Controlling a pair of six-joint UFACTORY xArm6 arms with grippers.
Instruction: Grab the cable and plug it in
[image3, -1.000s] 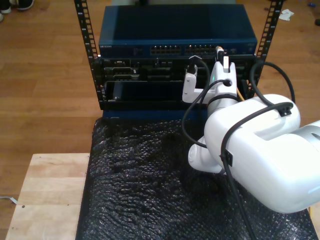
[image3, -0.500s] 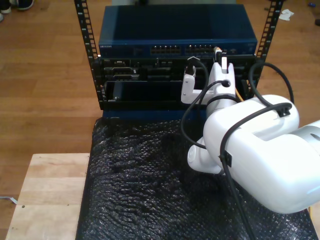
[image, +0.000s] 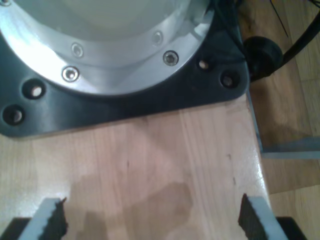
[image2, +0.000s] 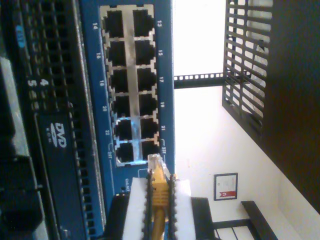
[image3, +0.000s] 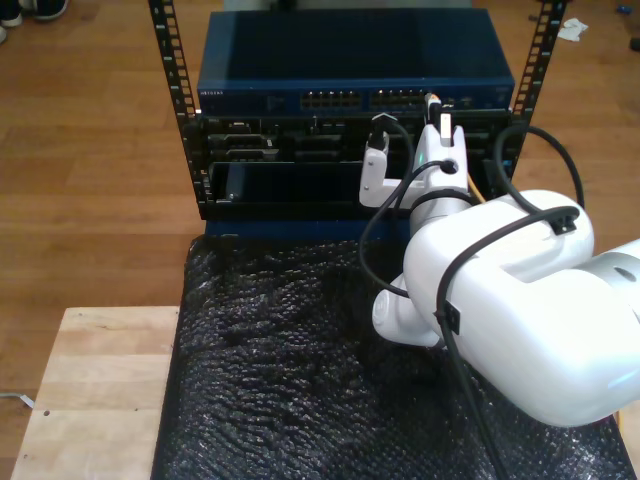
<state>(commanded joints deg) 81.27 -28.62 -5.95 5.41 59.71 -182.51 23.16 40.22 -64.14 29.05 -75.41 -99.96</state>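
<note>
Wooden floor, rack switch (image2: 130, 90) ahead. My second gripper (image2: 159, 200) clamps cable (image2: 159, 187); plug just short of ports. Risk: off-line tip jams on port edge. My first gripper (image: 150, 220) spread wide, nothing held.

My second claw (image2: 159, 210) clamped, first claw (image: 150, 220) spread

A bulky glossy white arm (image3: 505, 300) fills the exterior view's lower right, with thick black cables (image3: 372, 235) looped and clipped along it. A round silver flange (image: 100, 45) with screws sits on a black base plate (image: 130, 105).
</note>
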